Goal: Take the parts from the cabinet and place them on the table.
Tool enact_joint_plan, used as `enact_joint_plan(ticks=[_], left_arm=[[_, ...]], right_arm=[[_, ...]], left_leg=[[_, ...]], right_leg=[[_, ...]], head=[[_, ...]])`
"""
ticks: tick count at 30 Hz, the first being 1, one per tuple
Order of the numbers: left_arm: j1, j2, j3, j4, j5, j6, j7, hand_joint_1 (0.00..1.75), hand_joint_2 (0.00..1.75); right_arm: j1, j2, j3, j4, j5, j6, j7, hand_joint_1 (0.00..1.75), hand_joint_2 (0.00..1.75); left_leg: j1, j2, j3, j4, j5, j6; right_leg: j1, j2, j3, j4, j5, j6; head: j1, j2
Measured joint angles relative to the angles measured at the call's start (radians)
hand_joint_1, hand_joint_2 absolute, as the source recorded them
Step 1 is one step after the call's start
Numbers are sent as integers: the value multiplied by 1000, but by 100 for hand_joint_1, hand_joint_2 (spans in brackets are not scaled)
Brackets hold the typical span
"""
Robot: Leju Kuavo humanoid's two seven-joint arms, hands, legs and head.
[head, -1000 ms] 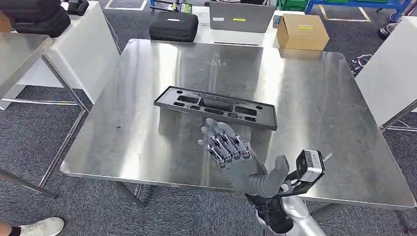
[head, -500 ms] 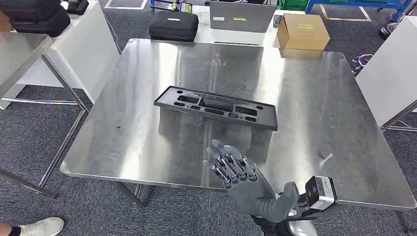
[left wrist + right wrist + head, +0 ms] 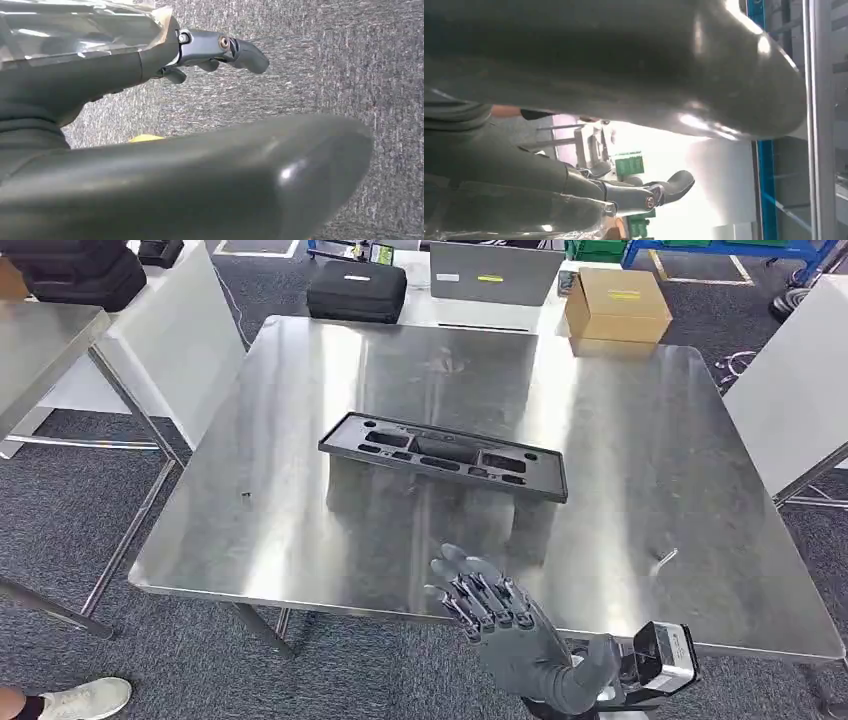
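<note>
Lying flat mid-table [image 3: 640,490], brushed steel: long black moulded part [image 3: 445,455], ribbed with recesses; cardboard box [image 3: 615,302] and black case [image 3: 357,290] beyond. Right hand [image 3: 500,615] at near edge, fingers spread, empty. Left wrist: left hand [image 3: 150,165] over grey carpet [image 3: 350,65], fingers parted, empty.

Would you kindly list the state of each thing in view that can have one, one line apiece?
Black plastic part: lying flat on the steel table, nothing touching it.
Right hand: empty, fingers spread apart, held over the table's near edge.
Left hand: holding nothing, fingers extended, over the grey carpet.
Black case: closed.
Cardboard box: closed.
Laptop: lid upright, back facing the camera.
</note>
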Motion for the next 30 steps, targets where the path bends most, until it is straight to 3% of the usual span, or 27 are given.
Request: enact_joint_plan(ticks=[2,3,4,6,7,8,10,12,13,14,15,17,18,19,21,22,23,24,25,26,27,28,29,30], left_arm=[[0,-3,4,2,6,3,5,0,0],[-1,0,5,2,5,3,5,0,0],[-1,-1,5,2,2,3,5,0,0],[-1,-1,5,2,0,3,5,0,0],[0,0,5,2,-1,3,5,0,0],[1,0,6,2,-1,3,3,0,0],[1,0,5,3,-1,2,2,0,0],[0,0,5,3,-2,2,0,0,0],[1,0,5,3,-2,2,0,0,0],[1,0,5,3,-2,2,0,0,0],[0,0,5,3,-2,2,0,0,0],[0,0,5,3,-2,2,0,0,0],[-1,0,5,3,-2,2,0,0,0],[-3,0,5,3,-2,2,0,0,0],[-3,-1,5,3,-2,2,-1,0,0],[-3,-1,5,3,-2,2,-1,0,0],[-2,-2,5,4,-2,2,-1,0,0],[-4,-2,5,4,-2,2,-1,0,0],[-3,-1,6,4,-2,2,-1,0,0],[-3,0,6,4,-2,2,-1,0,0],[-3,0,5,4,-2,2,-2,0,0],[-3,0,5,4,-2,2,-2,0,0],[-2,-2,5,4,-2,2,-2,0,0],[-2,-2,5,4,-2,2,-2,0,0]], right_arm=[[-1,0,0,0,2,1,3,0,0],[-3,1,0,0,2,2,4,0,0],[-1,2,0,0,3,3,6,0,0],[-3,2,-1,0,4,5,7,0,0],[-3,3,-1,0,5,5,7,0,0],[-3,3,-1,0,5,6,8,0,0],[-3,5,-1,0,5,7,8,0,0],[-2,6,0,0,5,7,9,0,0],[-2,6,0,0,5,7,9,0,0],[-2,6,0,0,5,7,9,0,0],[-2,6,0,0,5,7,10,0,0],[-2,6,0,0,5,7,10,0,0],[-3,7,0,0,5,7,10,0,0],[-3,8,-1,0,5,7,10,0,0],[-5,9,-1,0,5,9,10,0,0],[-5,10,0,0,5,8,11,0,0],[-4,9,-1,0,5,9,11,0,0],[-3,8,-2,0,5,8,11,0,0],[-3,8,-2,0,5,8,11,0,0],[-3,8,-2,0,5,8,11,0,0],[-3,8,-2,0,5,8,11,0,0],[-2,8,-1,0,5,8,11,0,0],[-2,8,-1,0,5,8,11,0,0],[-2,8,-2,0,5,8,11,0,0]], left_leg=[[4,-1,-4,5,5,-10],[-1,-2,-8,8,7,-20],[-2,-4,-8,7,12,-28],[-4,-5,-12,10,19,-39],[-2,-6,-14,8,24,-46],[5,-7,-19,15,13,-53],[7,-8,-59,105,-94,-59],[7,-9,-111,259,-181,-65],[7,-9,-122,314,-195,-66],[8,-8,-107,314,-184,-65],[8,-8,-71,271,-158,-63],[11,-8,54,95,-98,-60],[13,-10,109,15,-101,-57],[6,-15,115,9,-95,-51],[-1,-19,102,8,-90,-42],[-4,-19,96,8,-84,-33],[1,-14,88,-1,-70,-20],[1,-9,79,-1,-58,-12],[1,-7,64,0,-48,-1],[0,-6,50,0,-37,1],[-2,-3,33,1,-25,3],[-4,-2,19,1,-15,4],[-6,0,3,2,-3,3],[-7,2,-10,2,7,3]], right_leg=[[-8,-6,116,-205,67,23],[-7,-8,141,-246,63,16],[4,3,129,-227,86,4],[4,4,116,-231,78,-11],[2,4,112,-232,81,-20],[-11,1,104,-234,91,-35],[-7,-1,95,-234,107,-60],[-1,-4,71,-233,124,-67],[1,-5,59,-232,131,-65],[2,-5,49,-231,140,-65],[2,-5,42,-230,144,-59],[1,-4,31,-228,154,-51],[2,-4,29,-224,158,-45],[8,-4,24,-224,164,-37],[8,-5,23,-224,175,-26],[5,-5,22,-230,184,-14],[12,-4,14,-227,187,-7],[5,-5,0,-206,156,-13],[6,-5,-25,-157,105,-25],[6,-5,-49,-79,51,-33],[6,-5,-73,6,9,-35],[7,-5,-85,66,-11,-31],[7,-5,-78,93,-8,-22],[8,-5,-48,71,12,-12]], head=[[0,0],[3,0],[1,0],[-1,0],[-2,0],[-3,0],[-6,0],[-9,0],[-9,0],[-9,0],[-9,0],[-9,0],[-10,0],[-9,0],[-7,0],[-3,0],[-3,0],[-3,0],[1,0],[2,0],[2,0],[3,0],[1,0],[3,0]])
